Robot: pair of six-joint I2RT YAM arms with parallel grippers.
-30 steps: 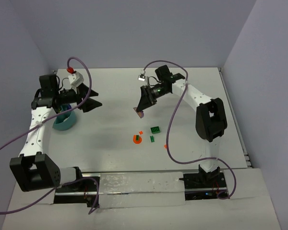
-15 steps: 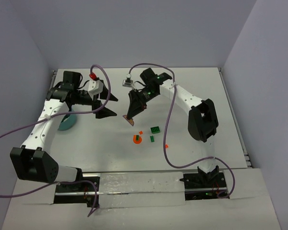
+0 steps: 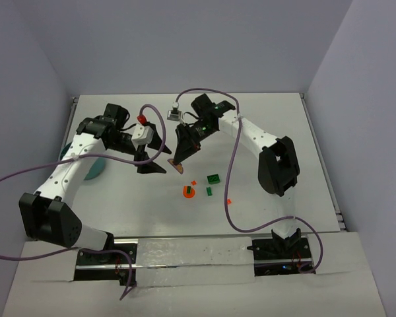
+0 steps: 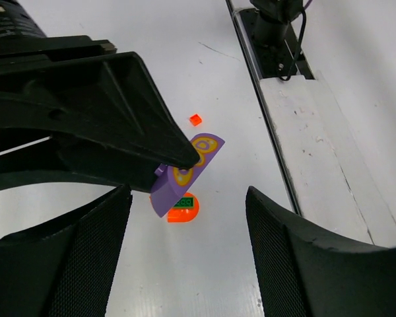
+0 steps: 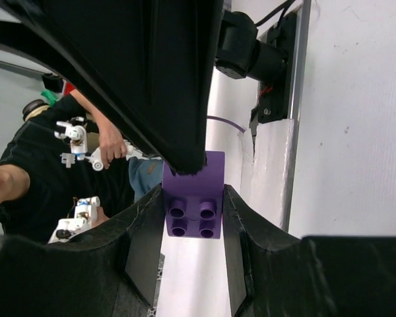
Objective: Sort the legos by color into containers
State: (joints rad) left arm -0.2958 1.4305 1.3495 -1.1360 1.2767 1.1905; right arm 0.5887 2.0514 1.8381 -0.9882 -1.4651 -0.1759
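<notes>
Right gripper [image 3: 179, 162] clamps a purple brick [image 5: 193, 211]; left gripper [image 3: 163, 160], jaws spread and empty, sits at its 9 o'clock.

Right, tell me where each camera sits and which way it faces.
Top external: high behind the bases, looking down on the white table; both arms show.
Left wrist: on the left arm, looking past its open left gripper at the small purple plastic brick in the right gripper.
Right wrist: looking along its own fingers, clamped on that brick.
Shared: the brick, in all three.
</notes>
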